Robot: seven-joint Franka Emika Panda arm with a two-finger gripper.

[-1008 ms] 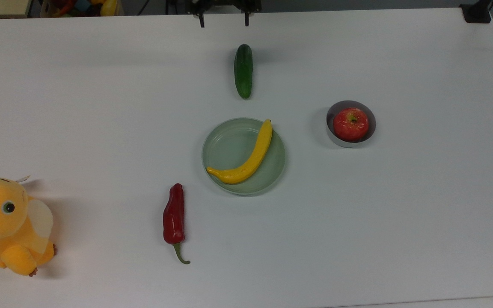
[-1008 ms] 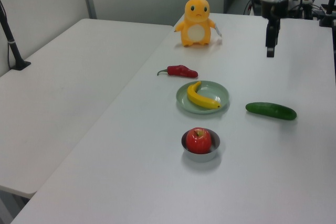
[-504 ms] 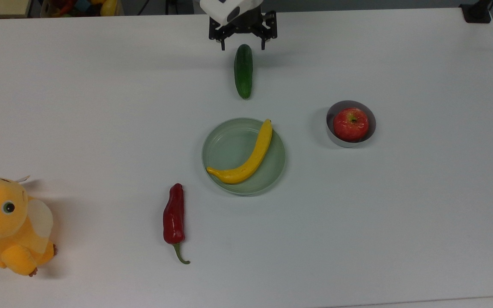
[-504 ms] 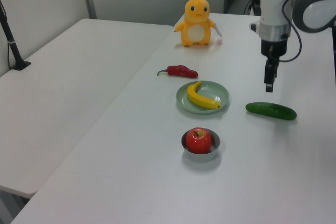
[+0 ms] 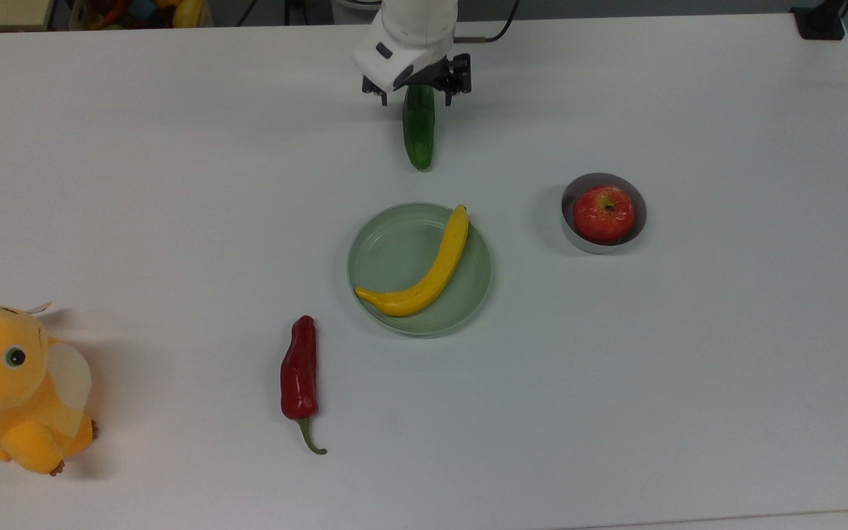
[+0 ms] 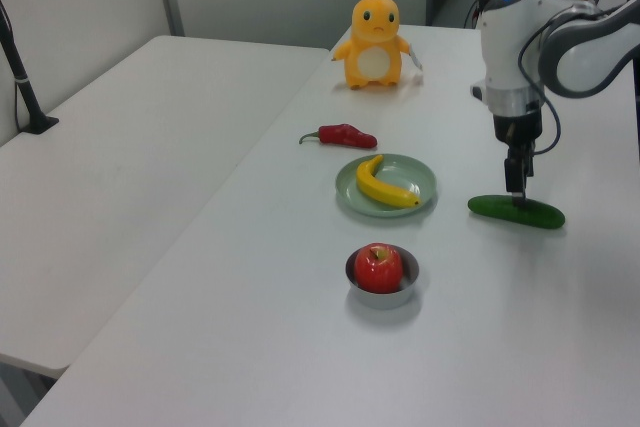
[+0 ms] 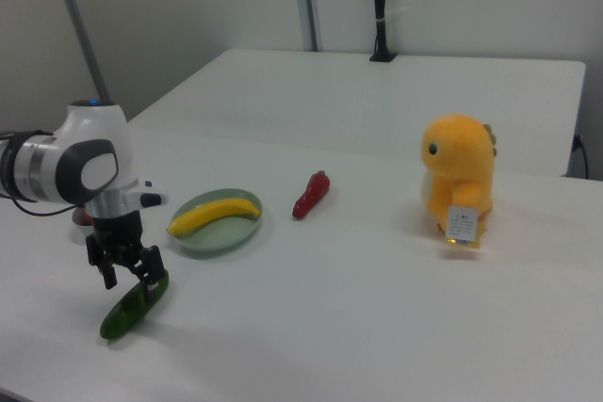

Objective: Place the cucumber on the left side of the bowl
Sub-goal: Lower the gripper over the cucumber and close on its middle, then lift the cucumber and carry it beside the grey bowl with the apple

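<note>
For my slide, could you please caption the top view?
Open gripper straddling the far end of the cucumber, with the apple-filled bowl to the top view's right.

Dark green cucumber (image 5: 419,129) flat, grey bowl (image 5: 578,237) apart

You have a yellow banana (image 5: 428,272) lying curved in the pale green plate (image 5: 387,254); a red chili pepper (image 5: 299,377) rests near the plate on the white table (image 5: 689,405); an orange plush toy (image 5: 15,386) sits well apart from both
</note>
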